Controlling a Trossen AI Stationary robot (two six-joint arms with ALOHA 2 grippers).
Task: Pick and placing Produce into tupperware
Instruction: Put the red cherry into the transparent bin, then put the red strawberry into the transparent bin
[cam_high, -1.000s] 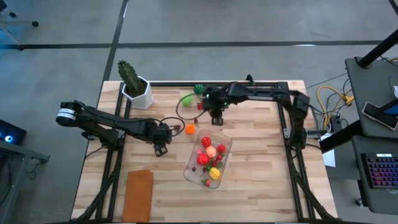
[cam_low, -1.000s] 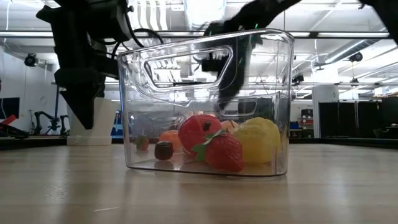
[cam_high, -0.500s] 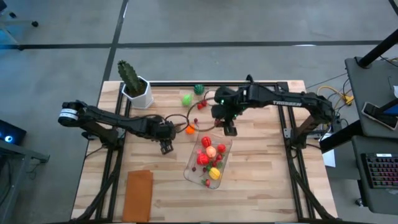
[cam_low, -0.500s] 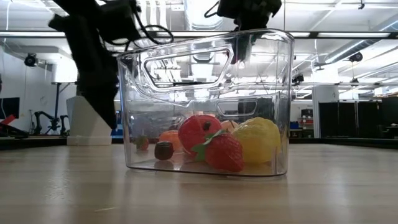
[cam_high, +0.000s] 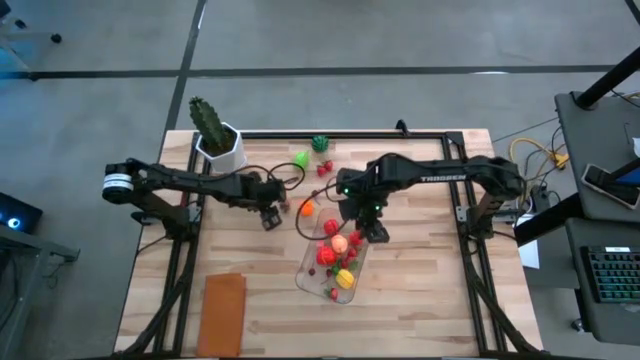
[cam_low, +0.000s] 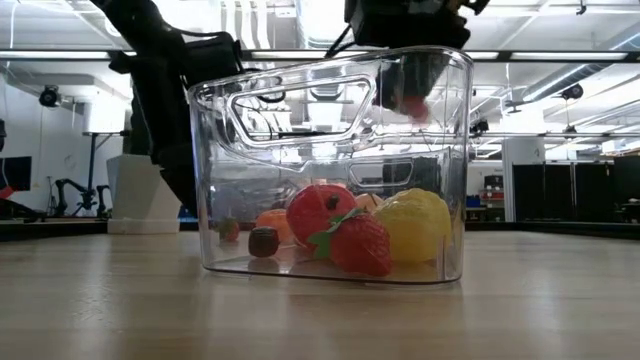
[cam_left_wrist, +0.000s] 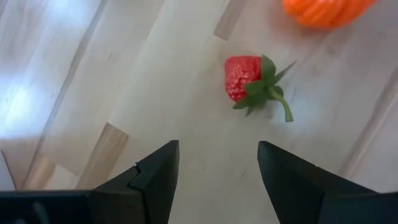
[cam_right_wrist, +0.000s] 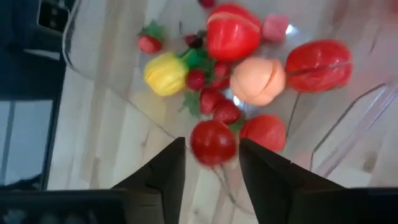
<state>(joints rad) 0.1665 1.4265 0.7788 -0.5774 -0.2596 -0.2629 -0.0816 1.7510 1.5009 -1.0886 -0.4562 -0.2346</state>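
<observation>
The right pincer hangs over the tupperware, clenched on a red fruit directly above the produce inside. The left pincer, released, points at a strawberry on the bench beside the tupperware, stem slanting away. "TROSSEN" reads on the right arm.

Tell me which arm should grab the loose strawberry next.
Left. The left gripper hangs open just short of the strawberry, while the right gripper is over the tupperware with a red fruit between its fingers.
</observation>
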